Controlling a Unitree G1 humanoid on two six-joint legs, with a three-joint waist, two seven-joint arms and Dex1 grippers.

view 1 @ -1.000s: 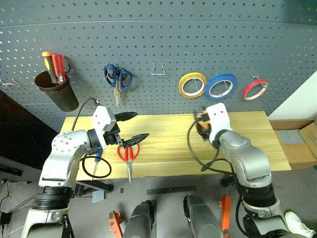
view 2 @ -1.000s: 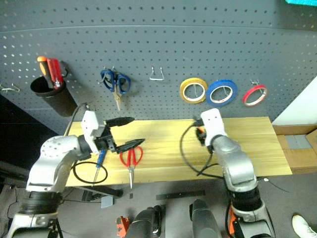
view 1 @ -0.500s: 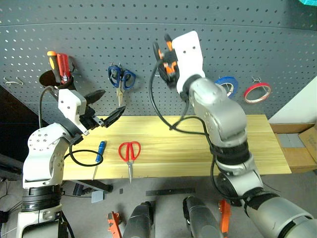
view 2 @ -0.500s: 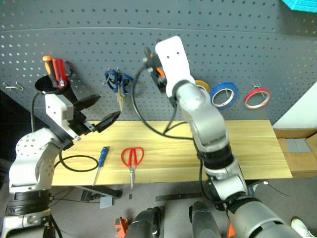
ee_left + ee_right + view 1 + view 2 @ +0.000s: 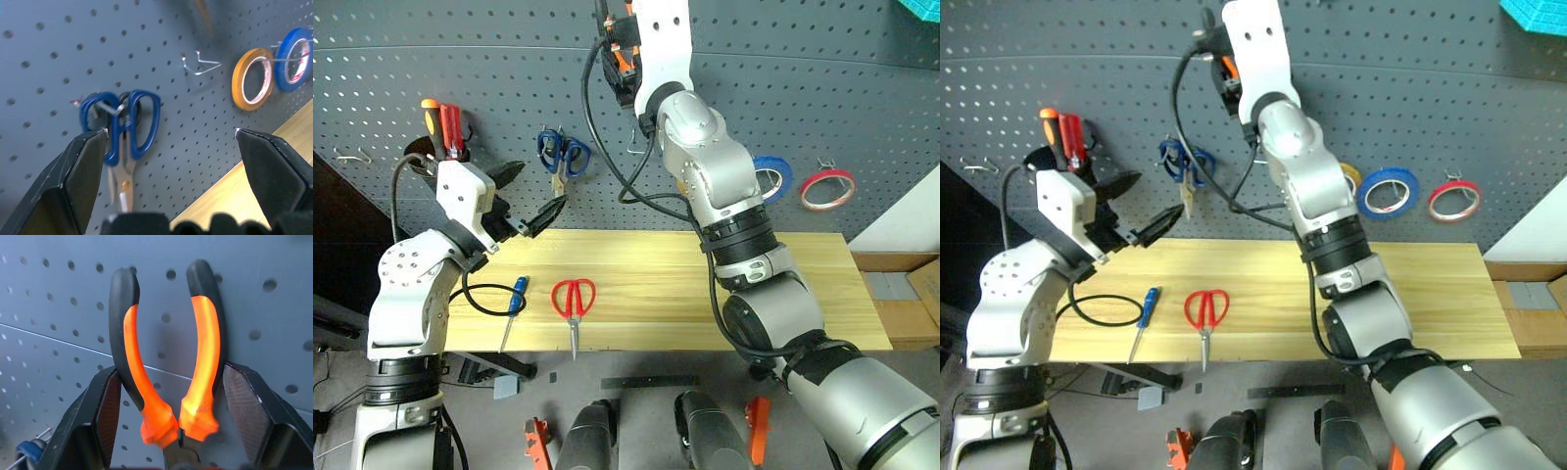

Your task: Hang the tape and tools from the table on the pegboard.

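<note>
Left eye view — right hand has lifted pliers higher up the pegboard.

My right claw is raised against the grey pegboard, its fingers pinching the orange-and-black pliers, handles up toward the holes. Down below it, the red scissors and blue screwdriver lie flat on the wooden table. The blue tape hangs lower, on the board.

The right claw clamps the orange-and-black pliers, handles up against the pegboard.
</note>
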